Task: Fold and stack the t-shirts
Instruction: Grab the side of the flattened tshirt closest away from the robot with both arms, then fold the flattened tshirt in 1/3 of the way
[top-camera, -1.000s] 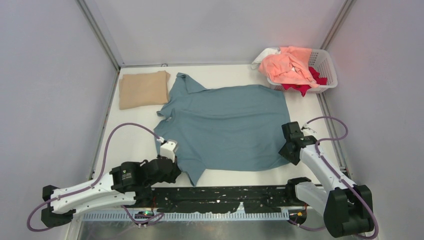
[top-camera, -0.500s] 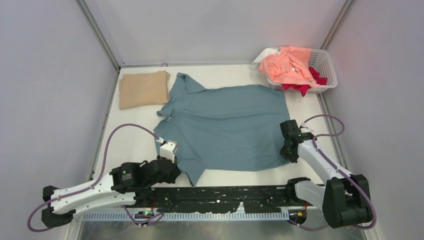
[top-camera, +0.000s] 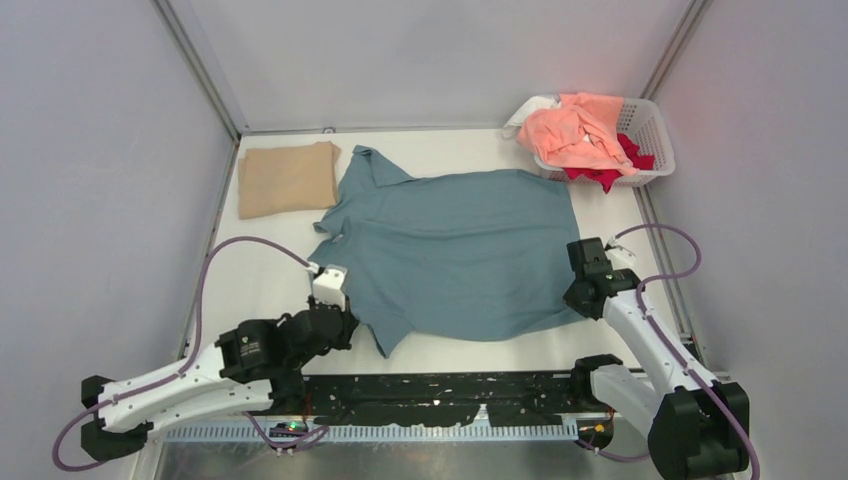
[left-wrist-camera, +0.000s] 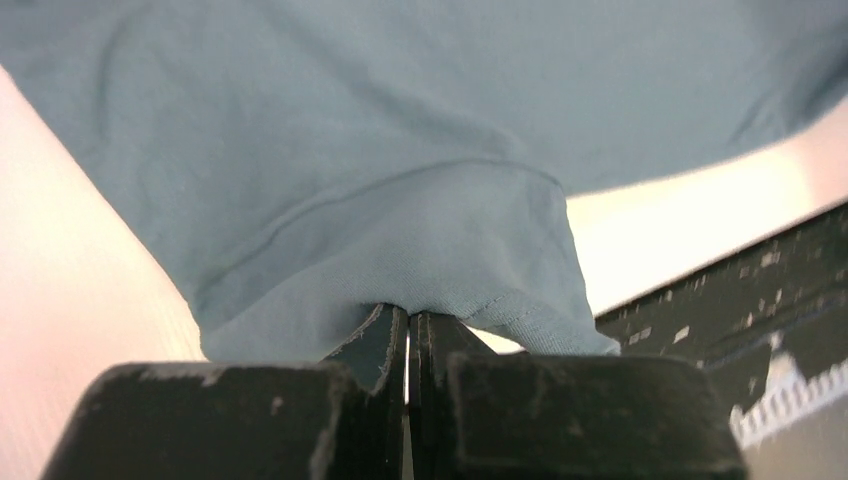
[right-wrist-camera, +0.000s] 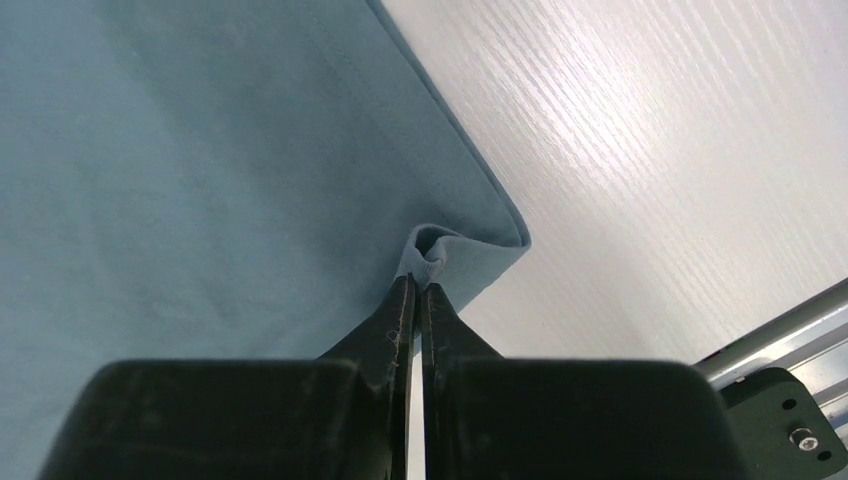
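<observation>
Both my grippers were shut tight on the teal-blue shirt (top-camera: 450, 250), one at each end of the long edge that lay farthest from the white basket (top-camera: 655, 125). My left gripper (left-wrist-camera: 408, 320) pinched the sleeve (left-wrist-camera: 470, 260). My right gripper (right-wrist-camera: 415, 285) pinched the bottom corner (right-wrist-camera: 470, 250). Each pair of fingers was closed to a thin crack with cloth squeezed in it. I think I held these two spots so that the whole edge could lift together and fold over toward the basket without going crooked. The teal-blue shirt lay spread flat on the table (top-camera: 270, 290), just beside the basket, on the side nearer my arms. The tan shirt (top-camera: 287, 178) lay folded on the far side of the teal-blue shirt from the basket, just beside its other sleeve. The peach-pink shirt (top-camera: 575, 130) and the red shirt (top-camera: 600, 177) were heaped in the basket. The edge I held was near the black strip (top-camera: 450, 385), so I had little room that way. The way toward the basket looked open, but the shirt's far corner sat close to the basket, so a big swing could bump it.
</observation>
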